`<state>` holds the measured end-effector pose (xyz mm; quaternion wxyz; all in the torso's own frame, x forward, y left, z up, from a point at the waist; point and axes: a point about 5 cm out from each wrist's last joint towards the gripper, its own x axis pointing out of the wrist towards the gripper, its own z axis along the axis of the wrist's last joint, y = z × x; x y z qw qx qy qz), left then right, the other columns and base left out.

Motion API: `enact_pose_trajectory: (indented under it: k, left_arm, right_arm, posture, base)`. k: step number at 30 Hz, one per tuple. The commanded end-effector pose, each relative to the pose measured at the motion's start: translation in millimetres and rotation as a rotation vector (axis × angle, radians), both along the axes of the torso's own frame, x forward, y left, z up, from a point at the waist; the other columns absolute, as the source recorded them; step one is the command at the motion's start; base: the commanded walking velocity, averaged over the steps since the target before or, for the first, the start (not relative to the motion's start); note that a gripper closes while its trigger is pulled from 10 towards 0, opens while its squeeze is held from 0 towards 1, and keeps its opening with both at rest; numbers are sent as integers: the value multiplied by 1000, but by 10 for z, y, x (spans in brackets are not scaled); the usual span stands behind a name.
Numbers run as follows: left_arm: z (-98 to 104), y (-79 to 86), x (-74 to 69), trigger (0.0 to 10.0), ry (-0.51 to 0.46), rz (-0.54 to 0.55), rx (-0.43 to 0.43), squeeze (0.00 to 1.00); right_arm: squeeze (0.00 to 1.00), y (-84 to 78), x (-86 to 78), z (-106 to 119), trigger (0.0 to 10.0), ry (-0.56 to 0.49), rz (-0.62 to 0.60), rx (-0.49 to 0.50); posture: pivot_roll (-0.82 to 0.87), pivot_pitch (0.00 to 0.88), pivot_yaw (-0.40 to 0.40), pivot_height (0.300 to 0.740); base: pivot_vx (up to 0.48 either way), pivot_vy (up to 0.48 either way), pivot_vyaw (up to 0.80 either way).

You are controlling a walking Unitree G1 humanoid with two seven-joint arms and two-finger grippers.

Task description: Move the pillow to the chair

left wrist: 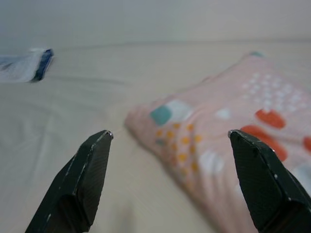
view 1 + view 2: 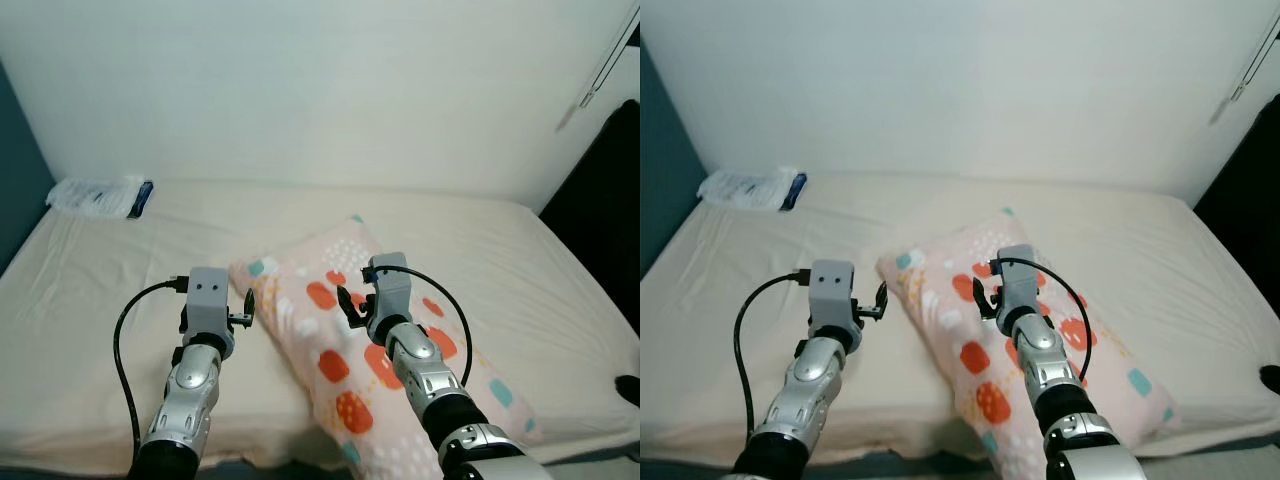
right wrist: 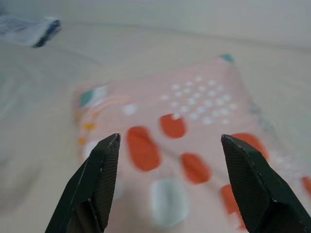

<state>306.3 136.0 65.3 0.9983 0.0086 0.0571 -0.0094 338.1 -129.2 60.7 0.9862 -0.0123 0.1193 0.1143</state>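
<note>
Spread wide, both pairs of jaws, holding nothing and touching nothing. Two grippers in all, each with two long black fingers. Right gripper (image 3: 167,184) poised above the middle of the pillow, fingers (image 3: 95,182) framing orange blotches on the fabric in the right wrist view. Left gripper (image 1: 170,182) held over the bare sheet just beside the pillow's left edge, one black finger (image 1: 80,179) over cream cloth, the other over the pillow's printed face in the left wrist view.

One pillow: long, soft, pale pink, printed with orange ovals, teal patches and white dots (image 2: 330,300). Lying flat and slantwise on the bed, far end pointing toward the wall, near end reaching the front edge of the mattress at the robot's right.

One bed, wide, covered with a cream fitted sheet (image 2: 100,290), slightly creased, running up to a plain white wall (image 2: 320,90). One small white packet with a dark blue edge (image 2: 100,195) lying at the far left corner of the bed, well apart from the pillow. Two silver arms, left (image 2: 190,385) and right (image 2: 425,370), each with a black cable looping along it. Dark teal surface at the left margin, dark shape at the right margin, too little seen to tell what.
</note>
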Motion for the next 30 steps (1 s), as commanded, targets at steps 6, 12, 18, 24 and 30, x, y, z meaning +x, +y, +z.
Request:
enact_pose_trajectory:
  k: [6,12,18,24,30]
  left_arm:
    - [-51,-33,-27,10000,19,-22,23,0]
    - [-57,-30,-30,10000,22,-20,24,0]
    - [-61,-27,-30,10000,25,-25,30,0]
    - [-69,-19,-24,10000,32,-23,23,0]
    - [-73,-16,-22,10000,36,-24,20,0]
  right_arm:
    - [0,-10,13,15,10000,-2,-15,19]
    - [0,-9,15,17,10000,-2,-14,21]
    - [0,-2,16,17,10000,0,-15,25]
    - [0,4,20,18,10000,0,-17,28]
    - [0,5,19,17,10000,0,-18,29]
  posture:
    - [-13,0,-92,740]
    - [-11,0,-94,740]
    - [-12,0,-92,740]
    - [-11,0,-89,740]
    - [-11,0,-86,740]
  base:
    - [0,0,0]
    - [0,0,0]
    - [0,0,0]
    - [0,0,0]
    - [0,0,0]
